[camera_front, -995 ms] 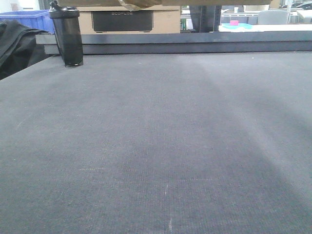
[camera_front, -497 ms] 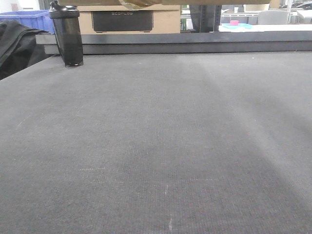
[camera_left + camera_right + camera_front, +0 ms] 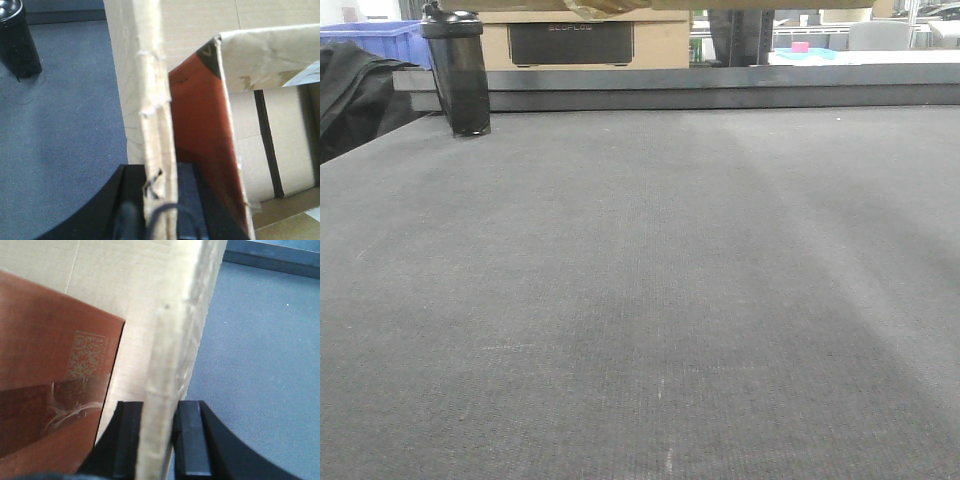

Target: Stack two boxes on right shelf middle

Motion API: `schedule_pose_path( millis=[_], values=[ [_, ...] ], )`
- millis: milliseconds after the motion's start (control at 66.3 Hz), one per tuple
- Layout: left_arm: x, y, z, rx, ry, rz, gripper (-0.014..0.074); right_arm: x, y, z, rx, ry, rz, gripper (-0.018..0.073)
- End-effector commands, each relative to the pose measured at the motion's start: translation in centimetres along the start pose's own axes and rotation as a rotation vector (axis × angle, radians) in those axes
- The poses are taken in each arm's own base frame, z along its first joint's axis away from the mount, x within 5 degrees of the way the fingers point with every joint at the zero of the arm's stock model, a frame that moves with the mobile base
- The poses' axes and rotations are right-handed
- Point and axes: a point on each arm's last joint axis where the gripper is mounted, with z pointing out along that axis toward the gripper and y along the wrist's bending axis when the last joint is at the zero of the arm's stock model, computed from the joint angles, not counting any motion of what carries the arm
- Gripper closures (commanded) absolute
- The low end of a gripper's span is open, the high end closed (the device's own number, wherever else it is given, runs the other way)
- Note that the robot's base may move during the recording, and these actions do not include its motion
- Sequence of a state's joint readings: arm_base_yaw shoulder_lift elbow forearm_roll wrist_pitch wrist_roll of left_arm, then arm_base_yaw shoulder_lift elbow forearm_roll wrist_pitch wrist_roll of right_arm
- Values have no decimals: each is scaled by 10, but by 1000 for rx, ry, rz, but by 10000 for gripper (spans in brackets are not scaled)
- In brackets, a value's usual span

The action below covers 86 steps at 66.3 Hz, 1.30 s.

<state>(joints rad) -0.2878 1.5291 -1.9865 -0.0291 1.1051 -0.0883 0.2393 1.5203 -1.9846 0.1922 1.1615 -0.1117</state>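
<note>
You have the left gripper (image 3: pixel 159 196) and the right gripper (image 3: pixel 159 432) each clamped tight on a side wall of the cardboard box (image 3: pixel 134 75), which hangs above the grey table (image 3: pixel 640 300).

You have very little change to look at, and all of it is in the front view. The brown underside of the cardboard box (image 3: pixel 720 4) along the top edge shows as a slightly thinner strip than a second ago, so a little less of it is in frame. The grey tabletop (image 3: pixel 640 300) has lost its bluish cast and reads a more neutral grey, a shift already there half a second back. The wrist views give you no earlier pictures to compare.
</note>
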Motion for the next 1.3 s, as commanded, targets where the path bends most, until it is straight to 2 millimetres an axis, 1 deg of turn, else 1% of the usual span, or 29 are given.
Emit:
schedule_pose_path(
  millis=[0, 1281],
  values=[
    [-7, -1, -10, 11, -81, -2, 708, -8, 0, -13, 11, -83, -22, 711],
    [-8, 0, -10, 8, -83, 0, 708, -8, 0, -13, 11, -83, -22, 711]
  ],
)
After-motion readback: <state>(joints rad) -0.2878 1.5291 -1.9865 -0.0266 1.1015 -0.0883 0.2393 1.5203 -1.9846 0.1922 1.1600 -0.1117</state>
